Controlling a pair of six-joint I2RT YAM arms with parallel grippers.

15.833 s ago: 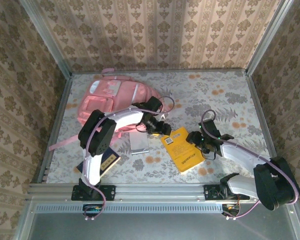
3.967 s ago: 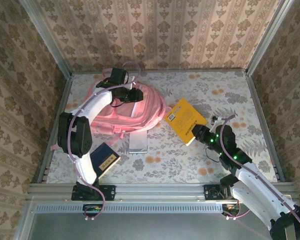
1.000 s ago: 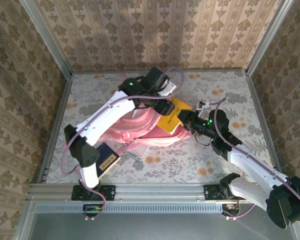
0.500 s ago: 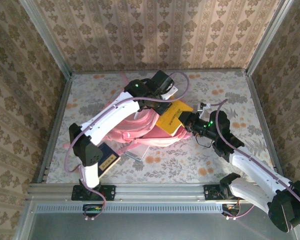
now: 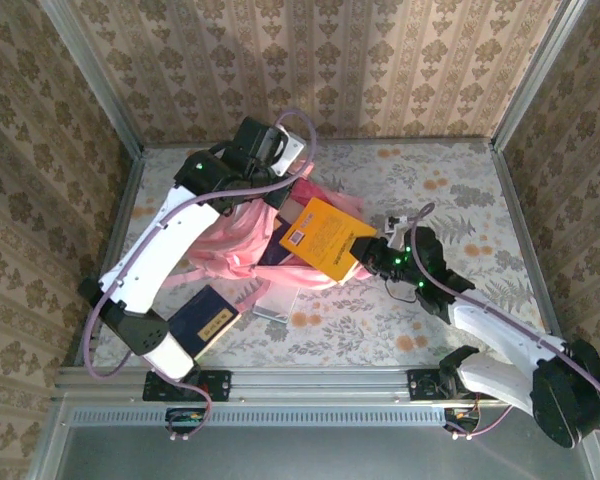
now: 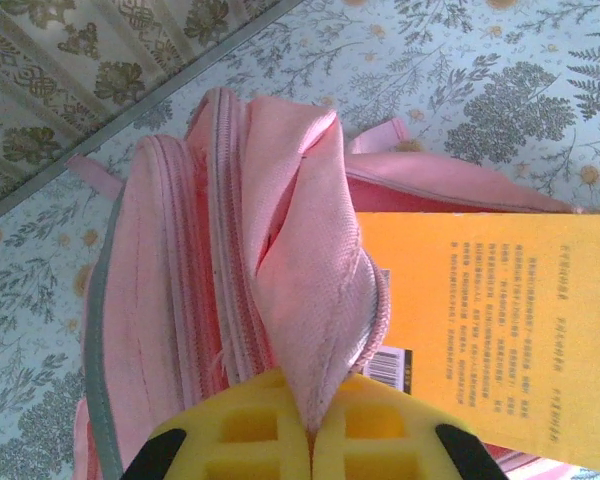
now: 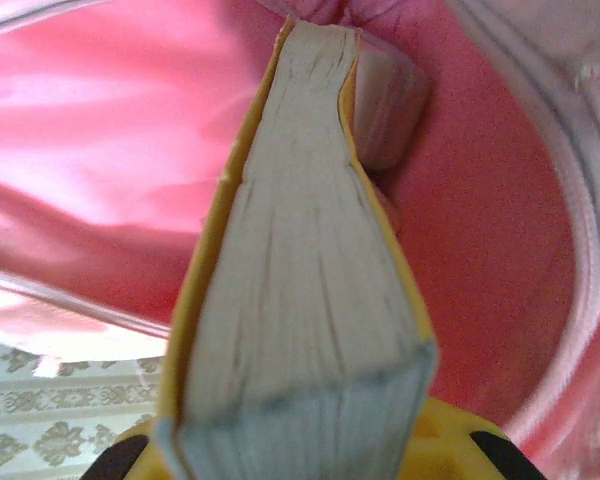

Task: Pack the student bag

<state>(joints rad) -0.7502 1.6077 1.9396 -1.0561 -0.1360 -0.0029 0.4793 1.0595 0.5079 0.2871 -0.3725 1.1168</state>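
The student bag [image 5: 235, 235] is a big pink backpack lying at the table's left middle with its mouth facing right. My left gripper [image 5: 283, 197] is shut on a fold of pink flap fabric at the bag's opening; in the left wrist view its yellow fingertips [image 6: 270, 440] pinch that fold [image 6: 315, 300] and hold it up. My right gripper [image 5: 367, 256] is shut on a yellow book [image 5: 325, 235], whose far end sits in the bag's mouth. In the right wrist view the book's page edge [image 7: 300, 300] points into the pink lining [image 7: 100, 130].
A dark blue book [image 5: 205, 322] lies near the left arm's base. A flat silvery item [image 5: 270, 312] pokes out from under the bag's front edge. A grey block [image 7: 385, 110] sits inside the bag beside the yellow book. Metal rails and patterned walls enclose the table.
My left gripper shut on the bag's flap and drew it back and to the left, lifting the opening. The right gripper carried the yellow book left, further into the bag's mouth.
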